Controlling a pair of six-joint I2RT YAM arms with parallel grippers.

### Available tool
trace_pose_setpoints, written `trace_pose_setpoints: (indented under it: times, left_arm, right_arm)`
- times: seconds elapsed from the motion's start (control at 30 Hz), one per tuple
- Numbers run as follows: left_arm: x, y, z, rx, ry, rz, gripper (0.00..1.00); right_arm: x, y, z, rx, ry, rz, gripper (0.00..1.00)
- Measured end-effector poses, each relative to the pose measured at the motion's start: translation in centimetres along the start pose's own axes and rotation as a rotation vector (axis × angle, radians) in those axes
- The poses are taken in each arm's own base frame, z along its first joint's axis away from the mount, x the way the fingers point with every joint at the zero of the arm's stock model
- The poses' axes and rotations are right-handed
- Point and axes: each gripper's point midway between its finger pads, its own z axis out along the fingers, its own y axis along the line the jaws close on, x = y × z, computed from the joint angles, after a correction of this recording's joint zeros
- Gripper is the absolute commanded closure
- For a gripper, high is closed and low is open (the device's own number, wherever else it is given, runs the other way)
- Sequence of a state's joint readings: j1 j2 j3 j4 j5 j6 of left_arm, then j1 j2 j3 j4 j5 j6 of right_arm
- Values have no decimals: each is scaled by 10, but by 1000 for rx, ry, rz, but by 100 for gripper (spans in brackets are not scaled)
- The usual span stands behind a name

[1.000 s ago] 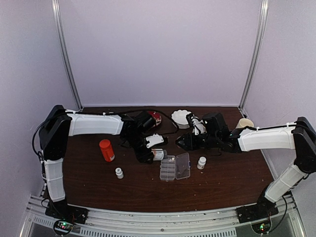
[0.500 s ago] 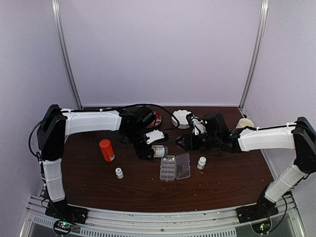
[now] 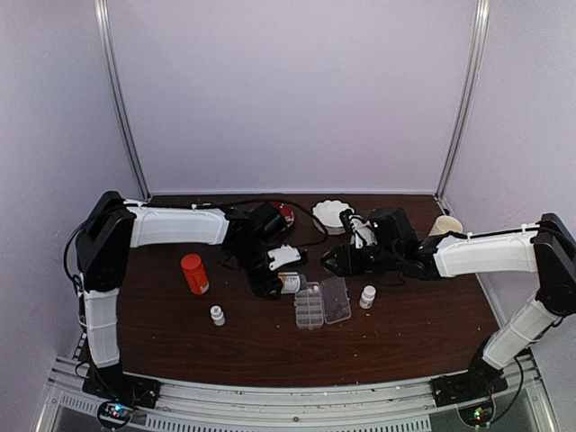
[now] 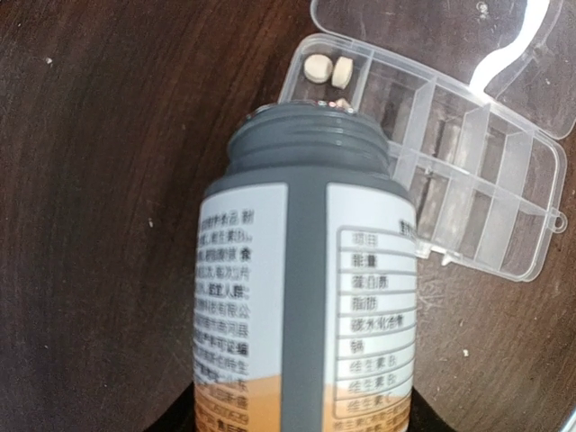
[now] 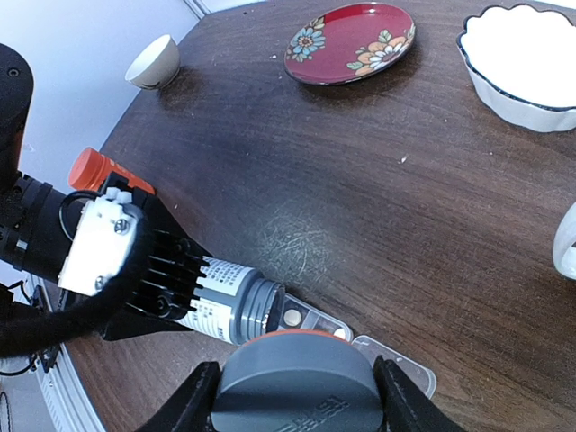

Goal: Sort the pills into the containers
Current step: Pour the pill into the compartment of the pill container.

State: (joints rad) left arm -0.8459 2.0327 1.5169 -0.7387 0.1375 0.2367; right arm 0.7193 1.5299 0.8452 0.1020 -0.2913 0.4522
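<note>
Progress: early. Two pills lie in the end cell of the pill box, right in front of the mouth of the grey bottle. The other cells in view look empty, lid hinged open. Left gripper is part closed around the bottle's body, holding it tipped on its side with the mouth toward that end cell. Right gripper is clamped on the grey cap, well above the table by the box. Judged left: most cells to fill, then recapping. Small white bottles stand capped, well off from both grippers.
</note>
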Motion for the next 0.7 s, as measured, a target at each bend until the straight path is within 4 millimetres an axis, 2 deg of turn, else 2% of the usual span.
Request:
trace_pose_setpoints:
  times: [0.23,0.47,0.7]
  left_arm:
    - [-1,0,-7,0,10,-1,100]
    - [-17,4,-23,-16,-31,5,100]
    - [-13,4,-16,-15,-10,1,100]
  right_arm:
    - [1,0,0,1,1,0,100]
    - [1,-1,0,2,2,0,100]
    - [4,-2,0,4,7,1,100]
